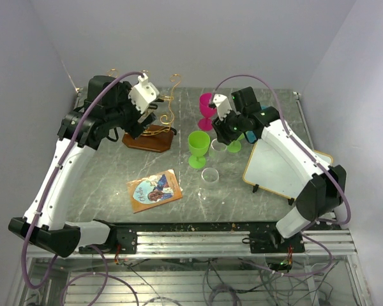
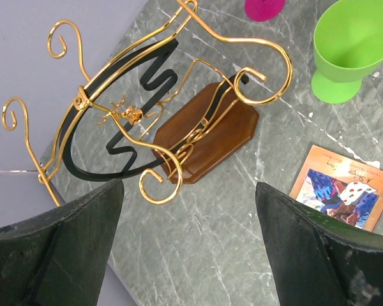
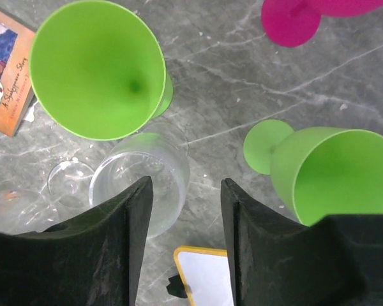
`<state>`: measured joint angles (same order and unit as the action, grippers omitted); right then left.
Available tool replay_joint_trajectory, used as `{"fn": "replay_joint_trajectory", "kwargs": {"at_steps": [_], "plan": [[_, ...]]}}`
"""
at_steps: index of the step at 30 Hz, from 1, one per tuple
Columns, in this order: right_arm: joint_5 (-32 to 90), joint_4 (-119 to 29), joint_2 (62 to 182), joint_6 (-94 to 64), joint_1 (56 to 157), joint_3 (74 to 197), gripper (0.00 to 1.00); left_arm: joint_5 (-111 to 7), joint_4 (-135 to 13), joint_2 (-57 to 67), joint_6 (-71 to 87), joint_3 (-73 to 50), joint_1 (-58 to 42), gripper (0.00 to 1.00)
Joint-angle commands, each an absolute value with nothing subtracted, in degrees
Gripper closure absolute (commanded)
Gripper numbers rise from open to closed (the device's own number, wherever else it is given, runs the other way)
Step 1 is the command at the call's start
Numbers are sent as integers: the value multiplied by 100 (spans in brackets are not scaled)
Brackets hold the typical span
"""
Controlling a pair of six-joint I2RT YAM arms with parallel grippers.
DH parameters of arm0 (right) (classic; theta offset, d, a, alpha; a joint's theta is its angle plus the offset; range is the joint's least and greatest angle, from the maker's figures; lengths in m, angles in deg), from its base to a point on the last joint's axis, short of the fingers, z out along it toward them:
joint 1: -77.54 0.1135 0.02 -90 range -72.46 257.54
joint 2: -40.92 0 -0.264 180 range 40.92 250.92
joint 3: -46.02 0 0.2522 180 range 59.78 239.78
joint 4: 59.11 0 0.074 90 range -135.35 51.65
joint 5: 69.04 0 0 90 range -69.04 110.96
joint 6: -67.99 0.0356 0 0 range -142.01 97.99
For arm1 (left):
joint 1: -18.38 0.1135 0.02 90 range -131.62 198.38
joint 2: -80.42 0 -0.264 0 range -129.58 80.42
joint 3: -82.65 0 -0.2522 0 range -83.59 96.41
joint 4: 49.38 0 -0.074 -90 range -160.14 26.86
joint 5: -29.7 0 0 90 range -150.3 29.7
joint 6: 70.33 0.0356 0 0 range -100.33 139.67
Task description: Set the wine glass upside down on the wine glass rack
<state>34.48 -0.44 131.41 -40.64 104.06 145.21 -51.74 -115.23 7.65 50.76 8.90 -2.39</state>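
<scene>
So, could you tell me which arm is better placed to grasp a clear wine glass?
Probably right: the right fingers hang directly over a clear wine glass; the left fingers hover over the rack.

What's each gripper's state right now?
Left gripper: open, empty, near rack.
Right gripper: partly open, hovering over clear glass, not clamped.

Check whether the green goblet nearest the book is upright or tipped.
Upright: the green goblet stands on its foot, open mouth facing up.
</scene>
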Motion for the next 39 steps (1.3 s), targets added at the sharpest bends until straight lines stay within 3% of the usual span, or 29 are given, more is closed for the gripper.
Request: {"fn": "replay_joint_trajectory", "kwargs": {"at_steps": [1, 9, 17, 30, 39], "plan": [[3243, 376, 13449, -3988, 10509, 14775, 55, -4987, -11396, 802, 4991, 1098, -175, 6], [2939, 542, 13770, -4017, 10557, 14939, 70, -5002, -11313, 768, 4999, 1096, -177, 7], [2824, 760, 13633, -4207, 10558, 15012, 100, -5121, -11296, 614, 4975, 1231, -175, 7], [2766, 1284, 12228, -4898, 10328, 14574, 100, -5252, -10692, 538, 4562, 1262, -175, 2], [4067, 1282, 11678, -4903, 9398, 15982, 100, -4896, -9932, 458, 3115, 1550, -175, 4]]}}
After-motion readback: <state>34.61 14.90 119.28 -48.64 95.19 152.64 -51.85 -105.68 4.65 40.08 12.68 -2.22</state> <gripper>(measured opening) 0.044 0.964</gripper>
